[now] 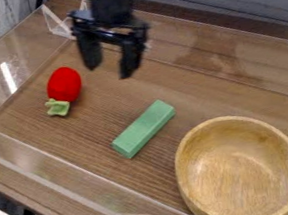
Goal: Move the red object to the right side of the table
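Fingers (110, 62): spread wide, holding nothing, pointing down.
Strawberry (63, 86): near the counter's (223, 73) left edge; from your fingers it sits leftward and nearer the front.

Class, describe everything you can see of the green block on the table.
The green block is a long rectangular bar, plain light green with a matte, plastic-like look. It lies flat on the dark wood-grain table, turned diagonally, between the red object and the wooden bowl. Nothing touches it except the tabletop.
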`<state>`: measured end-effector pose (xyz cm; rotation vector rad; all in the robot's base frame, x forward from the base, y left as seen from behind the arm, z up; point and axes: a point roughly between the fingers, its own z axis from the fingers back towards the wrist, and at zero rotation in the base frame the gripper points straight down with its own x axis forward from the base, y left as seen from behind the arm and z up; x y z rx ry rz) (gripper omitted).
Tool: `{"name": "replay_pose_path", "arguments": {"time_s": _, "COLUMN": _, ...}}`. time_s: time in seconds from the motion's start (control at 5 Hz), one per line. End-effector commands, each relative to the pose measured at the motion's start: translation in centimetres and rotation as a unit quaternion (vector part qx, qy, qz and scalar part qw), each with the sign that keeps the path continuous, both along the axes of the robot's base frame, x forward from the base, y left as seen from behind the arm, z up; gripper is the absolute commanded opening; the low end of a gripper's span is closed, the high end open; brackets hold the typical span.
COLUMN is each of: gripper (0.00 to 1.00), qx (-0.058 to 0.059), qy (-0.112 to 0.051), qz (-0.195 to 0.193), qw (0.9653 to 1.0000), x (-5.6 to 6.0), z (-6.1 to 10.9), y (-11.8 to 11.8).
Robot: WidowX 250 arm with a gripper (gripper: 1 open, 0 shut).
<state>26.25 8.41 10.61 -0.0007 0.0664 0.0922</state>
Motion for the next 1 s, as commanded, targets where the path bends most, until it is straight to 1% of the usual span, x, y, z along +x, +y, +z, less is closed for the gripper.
{"name": "replay_pose_path", "arguments": {"time_s": 0.0, "gripper": 1.00, "qx": 0.020, "qy": -0.045, "qz": 0.008, "qw": 0.9988, "x": -0.4, "z": 1.5, "y": 3.7}}
{"name": "replay_pose_path", "arguments": {"time_s": 0.2, "gripper": 1.00, "qx": 0.026, "qy": -0.057, "qz": 0.021, "qw": 0.9978, "x": -0.6, "z": 0.8, "y": 6.4}}
{"name": "replay_pose_path", "arguments": {"time_s": 0.4, "gripper": 1.00, "qx": 0.030, "qy": -0.057, "qz": 0.033, "qw": 0.9974, "x": -0.3, "z": -0.4, "y": 7.4}}
{"name": "replay_pose_path", "arguments": {"time_s": 0.8, "gripper": 1.00, "qx": 0.029, "qy": -0.061, "qz": 0.051, "qw": 0.9964, "x": 1.0, "z": -2.7, "y": 7.9}}
